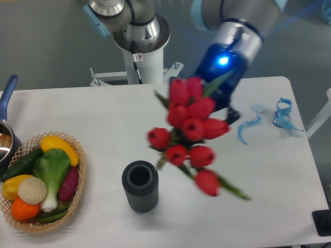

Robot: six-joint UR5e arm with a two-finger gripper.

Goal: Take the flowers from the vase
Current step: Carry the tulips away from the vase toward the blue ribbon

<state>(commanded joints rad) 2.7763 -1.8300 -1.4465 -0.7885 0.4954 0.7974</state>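
So the gripper point(220, 98) has its fingers clamped on the flowers point(190, 135), holding the bunch in the air, clear of the vase point(140, 186), which sits upright on the table point(93, 111) at about 8 o'clock from the blooms

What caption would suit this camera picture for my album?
Gripper lifts red tulips clear of the empty grey vase.
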